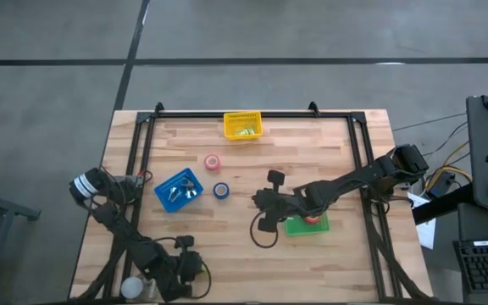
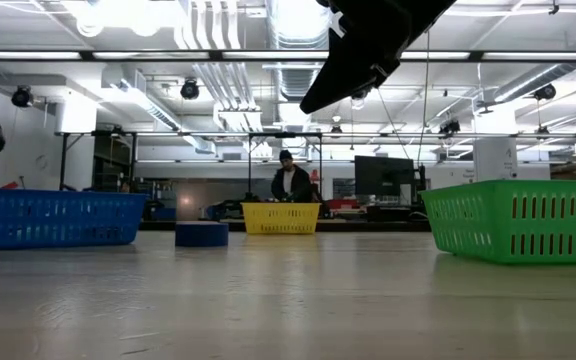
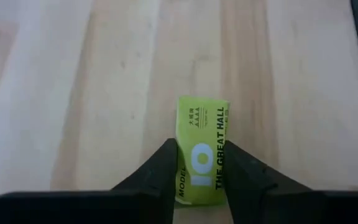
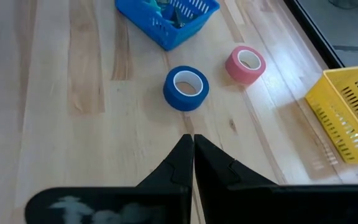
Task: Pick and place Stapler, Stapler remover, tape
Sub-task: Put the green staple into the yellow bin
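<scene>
While the left gripper (image 3: 199, 171) sits at the near-left corner of the table, clenched on a small yellow-green box (image 3: 202, 149) printed with "10" and "THE GREAT HALL", the right gripper (image 4: 192, 155) hangs above the middle of the wooden table (image 1: 346, 152) with its fingers pressed together and nothing between them. Ahead of it lie two rolls of tape — a blue roll (image 4: 186, 88) and, a little further off, a pink roll (image 4: 245, 64) — both flat on the wood and apart from each other. The blue roll lies just beside the blue basket (image 1: 178, 190), which holds some metal items. A yellow basket (image 1: 243, 125) stands at the far edge, and a green basket (image 1: 308, 224) under the right arm holds something red. A person (image 2: 290, 182) shows in the room behind
</scene>
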`<state>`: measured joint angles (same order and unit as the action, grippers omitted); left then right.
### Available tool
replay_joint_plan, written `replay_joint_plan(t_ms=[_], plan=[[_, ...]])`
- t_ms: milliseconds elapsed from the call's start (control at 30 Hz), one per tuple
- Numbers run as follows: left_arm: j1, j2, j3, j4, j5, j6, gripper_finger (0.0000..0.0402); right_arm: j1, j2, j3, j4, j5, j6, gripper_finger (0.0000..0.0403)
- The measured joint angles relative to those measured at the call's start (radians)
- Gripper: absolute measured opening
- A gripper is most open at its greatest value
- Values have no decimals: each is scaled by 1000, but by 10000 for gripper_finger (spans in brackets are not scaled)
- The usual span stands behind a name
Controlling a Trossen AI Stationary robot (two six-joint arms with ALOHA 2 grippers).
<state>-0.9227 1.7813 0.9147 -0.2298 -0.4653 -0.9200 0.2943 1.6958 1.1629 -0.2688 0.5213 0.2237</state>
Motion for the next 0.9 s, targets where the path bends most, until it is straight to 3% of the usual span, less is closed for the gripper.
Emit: replay_joint_plan(t_ms=[233, 433, 533, 767, 900], plan=[[40, -1, -1, -26, -44, 53, 139, 0, 0, 0, 0, 0, 0, 8], [99, -42, -5, -94, -175, 148, 110, 2, -9, 0, -1, 0, 0, 8], [144, -69, -4, -112, -186, 207, 104, 12, -30, 0, -5, 2, 0, 8], [294, -156, -2, -112, -293, 457, 136, 60, -98, 0, -10, 3, 0, 8], [434, -221, -2, -108, -370, 578, 133, 88, -126, -6, -8, 3, -14, 8]])
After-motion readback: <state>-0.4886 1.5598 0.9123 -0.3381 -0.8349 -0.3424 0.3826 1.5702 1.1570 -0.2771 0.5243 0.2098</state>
